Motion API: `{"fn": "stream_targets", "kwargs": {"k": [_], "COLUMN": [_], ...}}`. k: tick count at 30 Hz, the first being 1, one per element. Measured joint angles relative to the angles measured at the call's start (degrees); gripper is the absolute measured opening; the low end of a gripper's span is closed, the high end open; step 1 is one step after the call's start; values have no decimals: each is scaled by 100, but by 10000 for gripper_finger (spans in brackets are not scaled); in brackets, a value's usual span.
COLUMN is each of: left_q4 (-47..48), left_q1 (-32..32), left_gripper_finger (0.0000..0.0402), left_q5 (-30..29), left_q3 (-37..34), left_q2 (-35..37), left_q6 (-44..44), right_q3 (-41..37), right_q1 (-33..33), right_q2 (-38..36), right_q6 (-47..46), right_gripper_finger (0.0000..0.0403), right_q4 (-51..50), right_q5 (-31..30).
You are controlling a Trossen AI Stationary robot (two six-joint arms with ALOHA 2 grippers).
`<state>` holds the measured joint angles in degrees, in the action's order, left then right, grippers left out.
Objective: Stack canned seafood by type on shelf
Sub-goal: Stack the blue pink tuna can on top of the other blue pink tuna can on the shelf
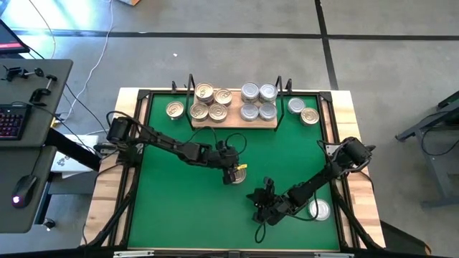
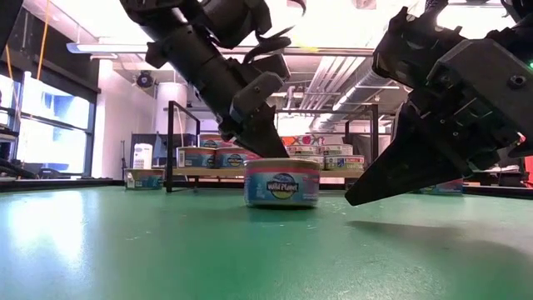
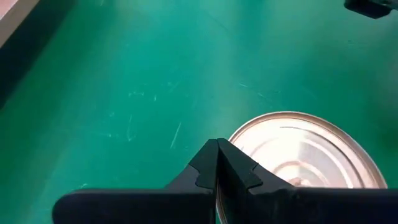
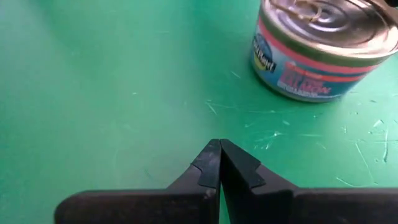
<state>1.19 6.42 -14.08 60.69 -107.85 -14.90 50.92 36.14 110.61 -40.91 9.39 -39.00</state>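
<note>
Looking down from the high view, the left gripper (image 1: pixel 234 174) sits over a single tin (image 1: pixel 238 176) near the middle of the green mat (image 1: pixel 179 208), fingers pressed together and holding nothing. The right gripper (image 1: pixel 264 208) hovers close by, also closed and empty, with a silver-lidded tin (image 1: pixel 319 209) lying beside its arm near the mat's edge. Well ahead of both tools stands the shelf (image 1: pixel 234 123), carrying gold-lidded tins (image 1: pixel 210 103) on one half and silver-lidded tins (image 1: pixel 258 102) on the other; one loose gold tin (image 1: pixel 174 110) rests off one end of the board and two more tins (image 1: pixel 303 110) off the other end

From the low view, the left gripper's closed tip (image 2: pixel 279 150) comes down right at the top rim of the labelled tin (image 2: pixel 281 183), while the right gripper's closed tip (image 2: pixel 354 198) points toward that same tin from the side, just apart from it. Behind them the shelf (image 2: pixel 200 171) shows with tins on it

Through the left wrist view, the shut fingers (image 3: pixel 217 163) lie over the edge of the tin's lid (image 3: pixel 305 149)

Through the right wrist view, the shut fingers (image 4: pixel 219 163) hang above bare mat, with the labelled tin (image 4: pixel 323 53) near, ahead of them
</note>
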Motion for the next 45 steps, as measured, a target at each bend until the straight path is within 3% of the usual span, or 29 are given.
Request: {"fn": "stream_targets", "kwargs": {"k": [5, 14, 19, 25, 27, 31, 35, 39, 45], "left_q4": [28, 266, 289, 243, 234, 223, 557, 1244, 2382], "left_q1": [-5, 6, 15, 37, 37, 37, 78, 209, 475], "left_gripper_finger": [0, 0, 0, 0, 0, 0, 0, 0, 0], "left_q5": [-2, 83, 51, 27, 25, 10, -161, -630, -1491], "left_q3": [0, -33, -22, -22, -22, -20, -17, -11, -11], "left_q2": [-5, -55, -29, -31, -29, -29, 61, 346, 716], "left_q6": [74, 168, 252, 276, 309, 322, 401, 285, -208], "right_q3": [0, 0, 2, 4, 4, 4, 4, 26, 302], "right_q1": [0, 161, 131, -288, -609, -1433, -2149, -2574, -3037], "right_q2": [0, -192, -725, -1430, -1597, -1683, -1681, -1729, -1720], "right_q6": [67, 998, 1473, 2074, 2282, 3085, 4059, 5032, 6313], "right_gripper_finger": [0, 18, 73, 170, 205, 273, 319, 337, 339], "right_q4": [0, 85, -148, -1272, -1571, -1733, -1738, -1767, -1777], "right_q5": [2, -161, -259, -242, 15, 1231, 1997, 2319, 3305]}}
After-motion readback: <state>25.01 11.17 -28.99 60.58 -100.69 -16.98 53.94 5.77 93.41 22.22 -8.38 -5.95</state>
